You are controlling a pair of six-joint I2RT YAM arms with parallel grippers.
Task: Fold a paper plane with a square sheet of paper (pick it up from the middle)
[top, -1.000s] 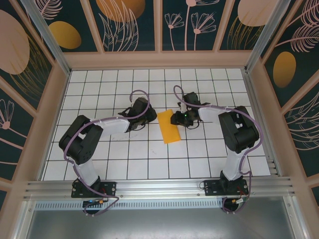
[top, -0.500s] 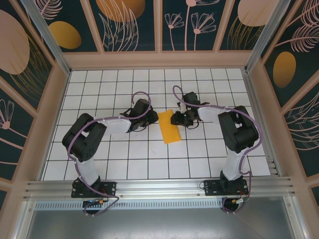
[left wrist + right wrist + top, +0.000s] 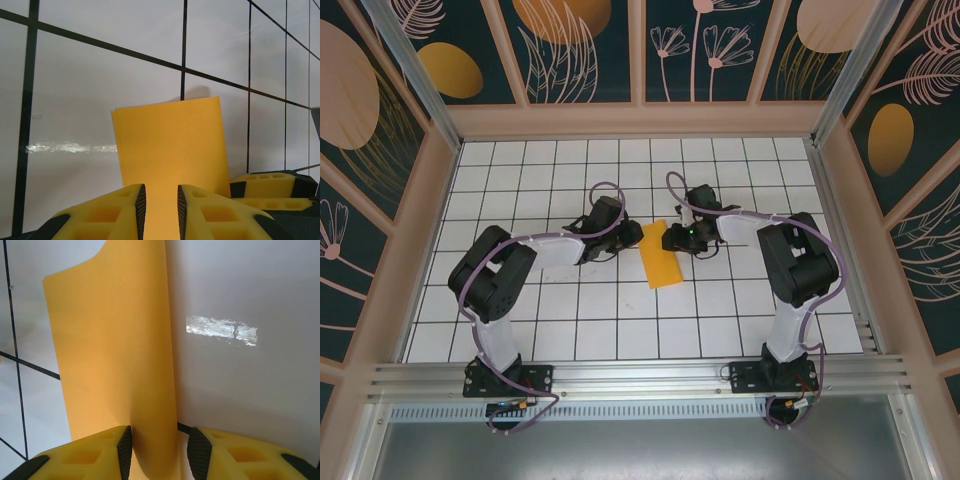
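Note:
The square sheet of paper (image 3: 661,262) is orange-yellow and lies folded into a narrow rectangle on the white grid table, with no paper plane shape to it. My left gripper (image 3: 621,241) is low at its left far corner. In the left wrist view the left gripper (image 3: 161,210) stands open by a narrow gap, with the paper (image 3: 170,140) flat beneath and ahead of it. My right gripper (image 3: 672,238) is at the sheet's far right edge. Seen from the right wrist, the right gripper (image 3: 159,450) is open astride the paper's (image 3: 110,350) curled fold; the left pad touches it, the right pad is apart.
The right gripper's yellow fingers (image 3: 270,187) show close beside the left one, at the sheet's edge. Patterned wall panels (image 3: 640,50) and a wooden frame enclose the table (image 3: 620,330). An aluminium rail (image 3: 640,375) runs along the near edge.
The left gripper has moved right, up to the paper's left edge. The right gripper and the paper have stayed where they were.

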